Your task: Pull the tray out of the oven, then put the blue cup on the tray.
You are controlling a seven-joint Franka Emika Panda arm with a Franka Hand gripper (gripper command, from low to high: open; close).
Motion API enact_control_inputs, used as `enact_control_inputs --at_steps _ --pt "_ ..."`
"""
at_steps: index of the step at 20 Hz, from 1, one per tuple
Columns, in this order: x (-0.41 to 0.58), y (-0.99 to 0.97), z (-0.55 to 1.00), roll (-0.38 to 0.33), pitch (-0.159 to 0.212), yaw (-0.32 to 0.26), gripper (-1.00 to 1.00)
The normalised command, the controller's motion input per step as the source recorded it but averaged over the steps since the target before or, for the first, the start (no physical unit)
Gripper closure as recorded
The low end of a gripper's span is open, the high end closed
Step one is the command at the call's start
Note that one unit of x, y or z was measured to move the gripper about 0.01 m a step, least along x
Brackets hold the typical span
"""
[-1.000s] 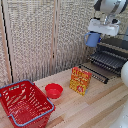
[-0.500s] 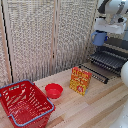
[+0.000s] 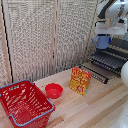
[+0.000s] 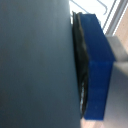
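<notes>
Claw [image 3: 103,40]: hangs under the white arm [image 3: 114,15] at the exterior view's upper right, closed on the cup; its fingers cannot be made out, so how wide they stand cannot be told.
Cup [image 3: 103,42]: light blue, in the air just under the arm's wrist, above the tray and clear of it.
Wrist view: blurred; a blue block [image 4: 96,65] with a dark strip along it beside a broad dark grey surface. Which part this is I cannot tell.
Tray [image 3: 111,61]: dark rack of parallel bars, drawn out flat over the door, at the exterior view's right.
Door [image 3: 94,72]: down and open, its long bar handle toward the box.
Oven [image 3: 120,46]: mostly hidden behind the arm at the right edge; only a dark part shows.
Box [image 3: 80,80]: yellow and red, upright on the table, just beside the door's handle, toward the exterior view's left of it.
Bowl [image 3: 54,90]: red, on the table between box and basket, apart from both.
Basket [image 3: 23,103]: red slotted plastic, with a blue rim, at the lower left.
Table [image 3: 85,110]: pale wood.
Screen [image 3: 45,35]: beige woven panels behind everything.
</notes>
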Motion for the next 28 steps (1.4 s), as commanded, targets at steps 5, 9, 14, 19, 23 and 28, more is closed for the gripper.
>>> enact_control_inputs --at_steps 5,9,14,19,23,28 --pt "0.131 0.06 -0.32 -0.035 -0.042 -0.01 1.0" --pt "0.0 -0.05 -0.36 -0.058 0.005 -0.018 1.0" --pt "0.0 -0.34 -0.16 -0.047 0.074 -0.009 1.0" --pt "0.0 -0.38 0.0 -0.003 0.093 -0.012 1.0" --pt "0.025 -0.19 0.01 -0.005 0.07 -0.029 -1.0" --pt "0.057 0.0 0.27 -0.024 0.016 0.0 -1.0"
